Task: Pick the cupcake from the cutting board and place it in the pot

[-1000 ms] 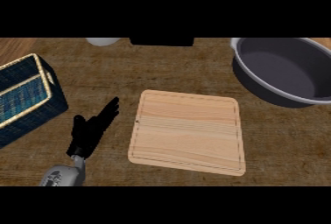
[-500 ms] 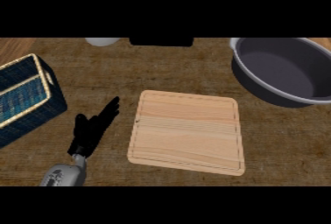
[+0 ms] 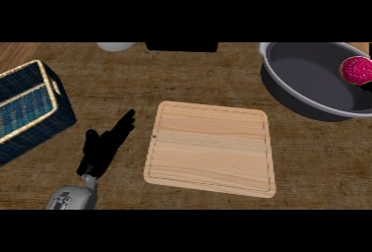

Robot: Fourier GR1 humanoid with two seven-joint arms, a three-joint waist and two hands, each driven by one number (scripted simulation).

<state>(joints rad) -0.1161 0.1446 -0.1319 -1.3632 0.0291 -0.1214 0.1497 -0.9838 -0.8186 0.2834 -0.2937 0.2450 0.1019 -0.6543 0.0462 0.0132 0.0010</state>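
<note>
The cupcake (image 3: 356, 70), pink-topped, shows at the right edge of the head view, over the inside of the grey pot (image 3: 291, 86) at the back right. A dark sliver of my right hand (image 3: 367, 86) touches its lower side; the rest of that hand is out of view. The wooden cutting board (image 3: 210, 147) lies bare in the middle of the counter. My left hand (image 3: 103, 145) rests open on the counter just left of the board, pointing away from me.
A blue plaid basket (image 3: 29, 110) with a pale rim stands at the left. A white round object (image 3: 115, 46) and a black object (image 3: 181, 47) sit at the counter's back edge.
The cupcake has come into view from the right edge, over the pot. The left hand has hardly moved.
</note>
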